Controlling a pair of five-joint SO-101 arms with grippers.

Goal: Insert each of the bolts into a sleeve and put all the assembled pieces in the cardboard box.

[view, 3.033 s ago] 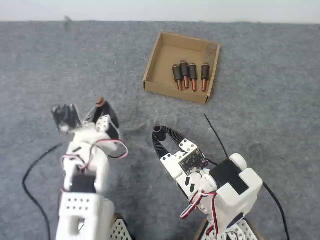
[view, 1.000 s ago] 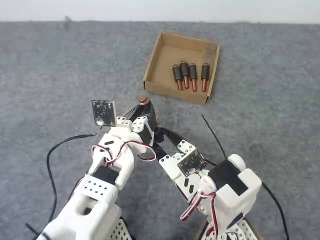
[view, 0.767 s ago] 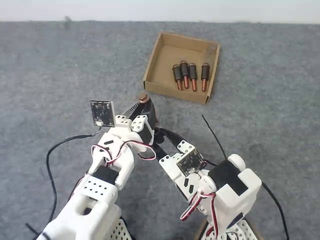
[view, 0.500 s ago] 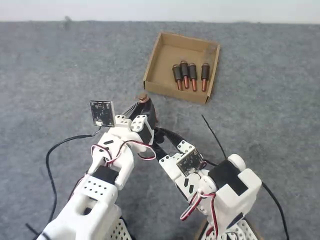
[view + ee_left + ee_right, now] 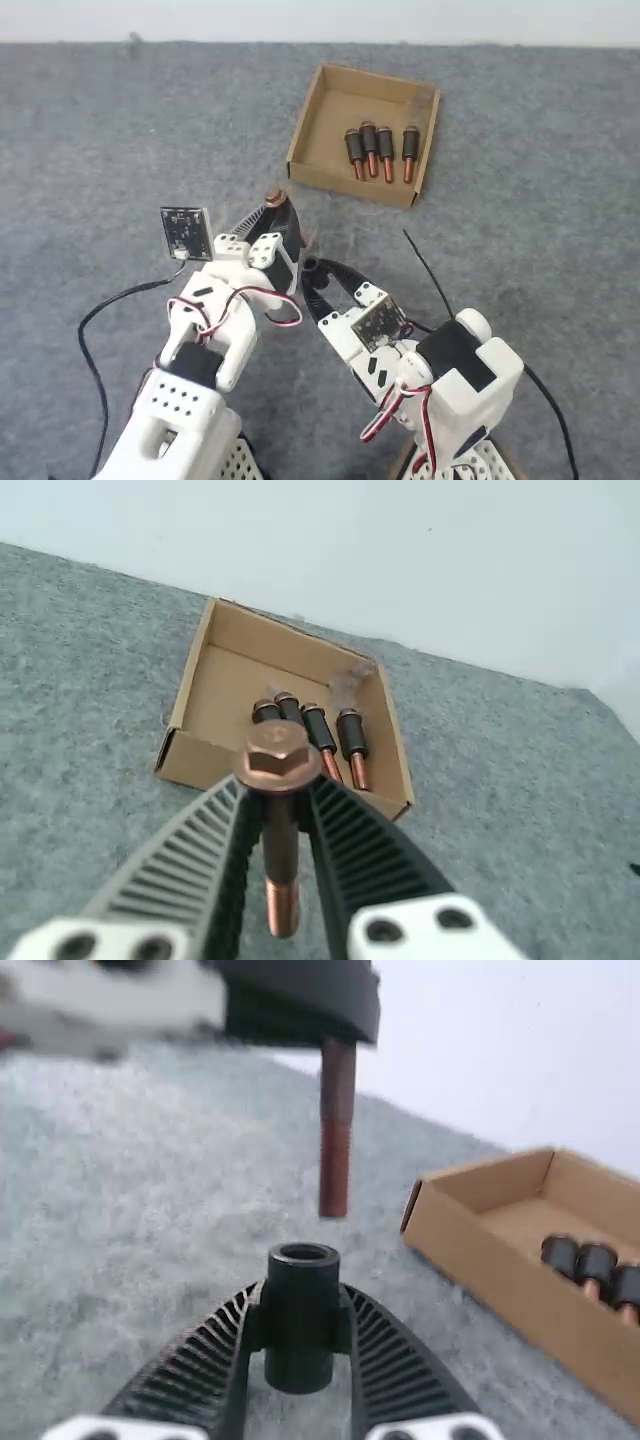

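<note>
A: Where's the bolt [image 5: 280,860]?
B: Clamped upright in the left pincer [image 5: 275,788], head above the tips. In the right wrist view its shank ends just above and beyond the sleeve [image 5: 300,1325], apart, gripped upright by the right pincer [image 5: 300,1298].
A: Around them?
B: The cardboard box [image 5: 300,135] lies ahead of both pincers, four assembled pieces [image 5: 380,152] in a row inside. From above, the pincers sit close together, open grey mat [image 5: 520,230] around.
</note>
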